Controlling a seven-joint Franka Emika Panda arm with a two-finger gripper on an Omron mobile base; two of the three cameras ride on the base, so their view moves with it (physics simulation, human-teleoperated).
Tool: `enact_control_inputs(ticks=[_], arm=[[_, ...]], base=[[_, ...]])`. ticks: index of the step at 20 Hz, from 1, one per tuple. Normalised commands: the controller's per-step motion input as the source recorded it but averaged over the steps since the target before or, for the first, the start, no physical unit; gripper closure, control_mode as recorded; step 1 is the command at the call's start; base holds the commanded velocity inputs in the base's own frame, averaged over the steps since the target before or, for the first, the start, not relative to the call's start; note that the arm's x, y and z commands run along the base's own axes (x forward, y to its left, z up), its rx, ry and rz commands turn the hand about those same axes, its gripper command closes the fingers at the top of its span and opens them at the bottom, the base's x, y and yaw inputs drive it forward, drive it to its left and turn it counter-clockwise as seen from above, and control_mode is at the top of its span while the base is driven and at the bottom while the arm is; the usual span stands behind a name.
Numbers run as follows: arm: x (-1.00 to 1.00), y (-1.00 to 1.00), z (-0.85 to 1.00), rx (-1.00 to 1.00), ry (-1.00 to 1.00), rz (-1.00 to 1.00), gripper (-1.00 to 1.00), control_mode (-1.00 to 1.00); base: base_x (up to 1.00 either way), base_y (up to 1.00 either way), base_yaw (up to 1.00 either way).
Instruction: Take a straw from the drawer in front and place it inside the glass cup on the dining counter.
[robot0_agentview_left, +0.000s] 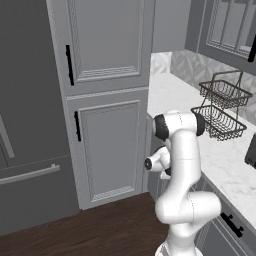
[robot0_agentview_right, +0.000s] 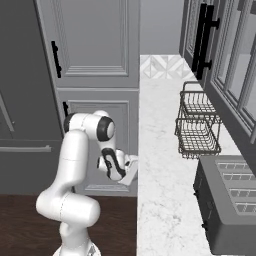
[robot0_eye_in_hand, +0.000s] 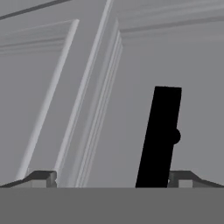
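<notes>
Reaching stage, straw not yet in hand.

Item: straw. By judgement it lies shut inside the drawer; which way it points and how its long axis runs cannot be told.

Item: drawer. Not opened. A black bar handle (robot0_eye_in_hand: 159, 135) on a grey framed-panel front stands close ahead of the hand, leaning slightly off upright in the hand's own picture. Whether that front is the drawer or one of the tall cabinet doors (robot0_agentview_left: 107, 145), I cannot tell. A second black handle (robot0_agentview_left: 231, 224) sits on a low grey front under the worktop's near edge, and that may be the drawer.

Item: gripper (robot0_eye_in_hand: 111, 180). Jaws spread wide, nothing between them. The bar stands just inside the right-hand fingertip (robot0_eye_in_hand: 181, 178), apart from it.

Next move, by judgement: settle on the right handle, centre the jaws across the bar, close, and pull the front out.

Surroundings: marble worktop (robot0_agentview_left: 220, 165) with two-tier wire baskets (robot0_agentview_left: 222, 110) toward its far edge and a dark toaster (robot0_agentview_right: 230, 200) toward its near end.
</notes>
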Motion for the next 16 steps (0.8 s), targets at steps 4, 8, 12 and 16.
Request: enact_control_inputs(ticks=[4,8,12,16], arm=[[0.04,-0.22,-0.22,0.00,0.00,0.08,-1.00,-1.00],[0.10,-0.08,-0.25,-0.02,0.00,0.05,1.00,-1.00],[0.14,0.00,-0.15,-0.02,-0.04,0.02,1.00,-1.00],[0.09,0.00,-0.10,0.00,0.00,0.00,1.00,-1.00]], base=[[0.00,0.00,0.00],[0.00,0.00,0.00],[0.00,0.00,0.00],[0.00,0.00,0.00]])
